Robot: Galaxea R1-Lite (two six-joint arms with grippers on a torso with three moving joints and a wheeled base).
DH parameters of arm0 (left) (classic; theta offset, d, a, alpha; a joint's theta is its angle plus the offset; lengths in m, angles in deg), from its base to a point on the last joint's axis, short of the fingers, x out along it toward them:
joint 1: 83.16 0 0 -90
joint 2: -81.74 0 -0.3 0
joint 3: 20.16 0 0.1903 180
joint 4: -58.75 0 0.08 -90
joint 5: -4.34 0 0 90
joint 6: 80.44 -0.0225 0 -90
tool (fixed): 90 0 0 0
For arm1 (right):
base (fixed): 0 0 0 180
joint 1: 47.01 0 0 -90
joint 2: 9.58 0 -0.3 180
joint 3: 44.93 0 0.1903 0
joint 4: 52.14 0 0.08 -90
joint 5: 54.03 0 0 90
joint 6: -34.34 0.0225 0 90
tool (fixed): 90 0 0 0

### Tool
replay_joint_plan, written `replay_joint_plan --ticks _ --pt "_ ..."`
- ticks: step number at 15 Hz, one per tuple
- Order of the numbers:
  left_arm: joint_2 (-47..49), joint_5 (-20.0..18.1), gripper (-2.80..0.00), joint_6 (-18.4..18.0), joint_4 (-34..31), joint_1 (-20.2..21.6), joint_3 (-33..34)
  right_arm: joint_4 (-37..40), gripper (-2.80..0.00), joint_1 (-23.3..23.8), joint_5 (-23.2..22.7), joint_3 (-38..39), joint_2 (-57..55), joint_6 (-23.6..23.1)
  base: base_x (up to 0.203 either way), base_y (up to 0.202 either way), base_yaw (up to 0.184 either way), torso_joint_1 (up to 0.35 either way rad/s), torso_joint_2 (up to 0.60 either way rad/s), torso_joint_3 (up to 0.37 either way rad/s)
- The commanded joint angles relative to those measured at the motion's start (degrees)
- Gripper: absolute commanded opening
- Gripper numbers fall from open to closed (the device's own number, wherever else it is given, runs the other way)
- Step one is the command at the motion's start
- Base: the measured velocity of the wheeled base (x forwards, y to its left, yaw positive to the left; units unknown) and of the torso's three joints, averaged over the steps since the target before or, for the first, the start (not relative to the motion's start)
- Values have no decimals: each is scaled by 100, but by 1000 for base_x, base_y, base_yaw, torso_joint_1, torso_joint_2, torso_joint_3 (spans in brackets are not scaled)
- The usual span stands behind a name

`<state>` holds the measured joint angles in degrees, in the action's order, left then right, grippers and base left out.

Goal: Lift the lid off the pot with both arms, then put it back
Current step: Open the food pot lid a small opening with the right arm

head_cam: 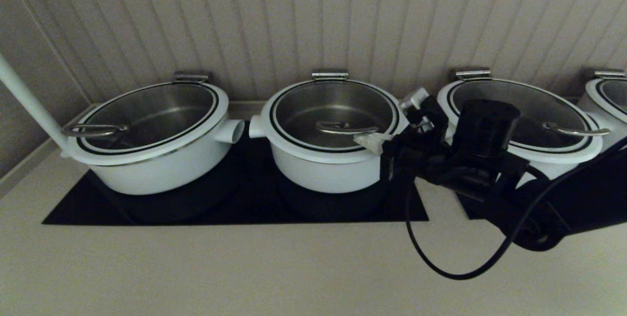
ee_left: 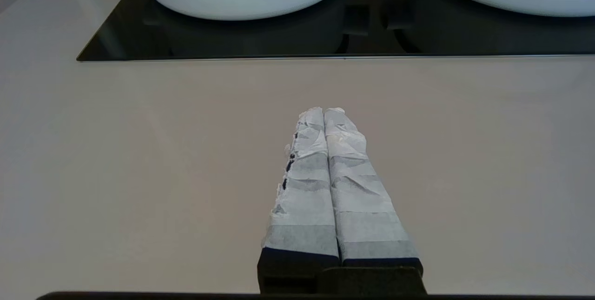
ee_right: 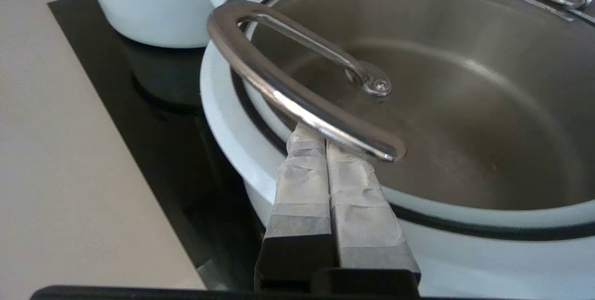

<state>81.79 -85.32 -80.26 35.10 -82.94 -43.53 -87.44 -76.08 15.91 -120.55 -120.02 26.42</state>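
The pot, small, deep and white with a stub handle, stands on the right half of the black cooktop. The lid sits on it, with a glass centre, white rim and curved steel bar handle. My right gripper reaches in from the right over the rim. In the right wrist view its fingers are shut together, tips tucked under the handle, above the lid. My left gripper is shut and empty, low over the counter, short of the cooktop; it is outside the head view.
A wider white pot stands to the left, and another to the right behind my right arm. A white pole rises at the far left. A black cable hangs over the beige counter. A panelled wall is close behind the pots.
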Motion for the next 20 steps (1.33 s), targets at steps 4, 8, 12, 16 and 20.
replay_joint_plan --ticks 4,8,12,16,20 --pt "2 1 -280 4 2 4 0 -65 -280 -2 160 -372 -272 -219 0 0 0 0 0 0" --pt "-3 1 -280 2 2 4 0 -65 -280 -2 160 -470 -223 -289 0 0 0 0 0 0" --pt "2 1 -280 -1 2 4 0 -56 -280 -2 169 -479 -126 -289 0 0 0 0 0 0" --pt "-5 1 -280 -1 2 4 0 -21 -280 -2 190 -479 37 -289 0 0 0 0 0 0" --pt "2 -1 -280 -1 2 4 0 20 -280 18 222 -536 119 -289 0 0 0 0 0 0"
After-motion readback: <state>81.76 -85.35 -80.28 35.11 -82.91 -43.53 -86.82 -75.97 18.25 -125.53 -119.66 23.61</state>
